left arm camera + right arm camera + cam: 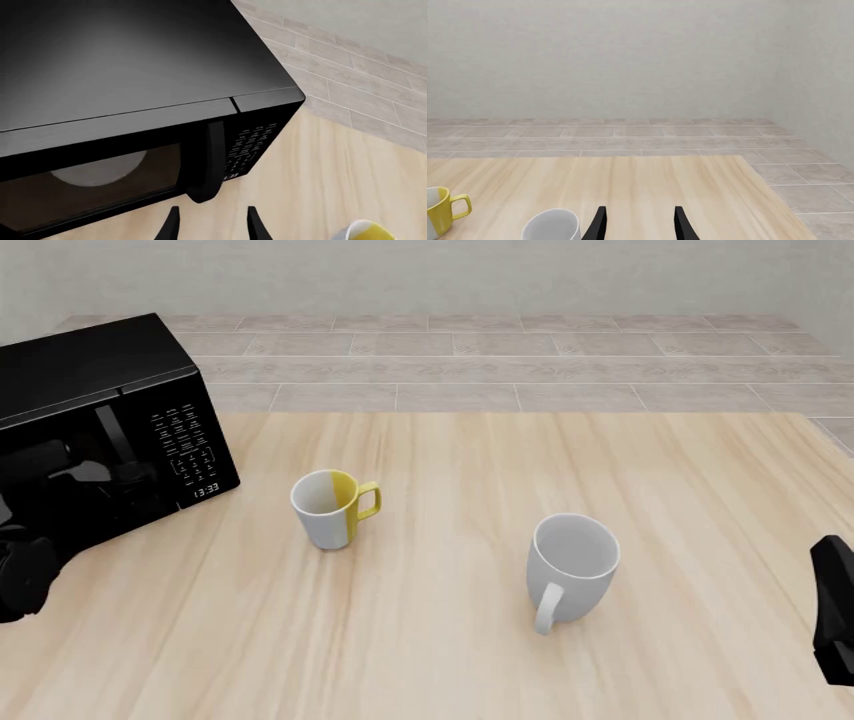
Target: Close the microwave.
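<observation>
left claw hovers just before the microwave door handle

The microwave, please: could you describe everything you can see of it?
The microwave is a large glossy black box standing upright on the wooden table at its far left. It has a dark-windowed door showing a pale turntable inside, a vertical black handle, a white-lettered button panel and a small clock. The door looks shut. Nothing grips it.
</observation>
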You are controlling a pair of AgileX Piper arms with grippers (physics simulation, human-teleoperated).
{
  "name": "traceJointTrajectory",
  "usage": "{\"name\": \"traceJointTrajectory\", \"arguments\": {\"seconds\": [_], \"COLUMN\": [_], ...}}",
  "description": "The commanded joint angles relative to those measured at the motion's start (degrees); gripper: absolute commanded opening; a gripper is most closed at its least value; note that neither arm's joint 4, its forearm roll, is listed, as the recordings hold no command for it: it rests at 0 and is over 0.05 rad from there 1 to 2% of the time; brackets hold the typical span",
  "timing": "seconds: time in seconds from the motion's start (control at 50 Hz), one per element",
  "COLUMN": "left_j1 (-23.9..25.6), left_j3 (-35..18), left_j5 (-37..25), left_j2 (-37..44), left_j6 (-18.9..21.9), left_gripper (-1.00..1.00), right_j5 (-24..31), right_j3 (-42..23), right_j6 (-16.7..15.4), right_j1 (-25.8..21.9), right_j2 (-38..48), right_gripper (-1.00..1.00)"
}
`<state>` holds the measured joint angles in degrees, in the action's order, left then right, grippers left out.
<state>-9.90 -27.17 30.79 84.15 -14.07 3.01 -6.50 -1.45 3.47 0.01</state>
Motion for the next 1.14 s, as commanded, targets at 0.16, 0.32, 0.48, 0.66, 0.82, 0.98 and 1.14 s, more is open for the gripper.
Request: {"name": "traceJointTrajectory", "arguments": {"seconds": [0.16, 0.32, 0.48, 0.66, 0.82, 0.98, 1.14], "left_j1": [3.0, 4.4, 5.8, 6.4, 9.5, 10.9, 11.2], "left_j3": [11.1, 12.4, 13.2, 13.7, 12.8, 12.2, 14.3], "left_j5": [-9.7, -18.4, -27.3, -34.9, -45.9, -51.2, -50.2], "left_j2": [-26.4, -39.1, -51.7, -63.6, -76.5, -82.3, -84.1], "left_j6": [1.6, 2.4, 4.3, 9.2, 12.0, 13.4, 14.7], "left_gripper": [1.0, 1.0, 1.0, 1.0, 1.0, 1.0, 1.0], "right_j5": [0.0, 0.0, -0.1, -0.3, -0.5, -0.1, -0.1], "right_j3": [0.0, -0.1, -0.2, 0.0, 0.2, 0.0, 0.0], "right_j6": [0.0, -0.1, -0.4, -0.4, -0.2, -0.3, -0.2], "right_j1": [-0.4, -0.6, -0.7, -0.7, -0.8, -1.0, -1.0], "right_j2": [0.0, 0.0, 0.0, 0.0, 0.0, 0.0, 0.0], "right_gripper": [1.0, 1.0, 1.0, 1.0, 1.0, 1.0, 1.0]}}
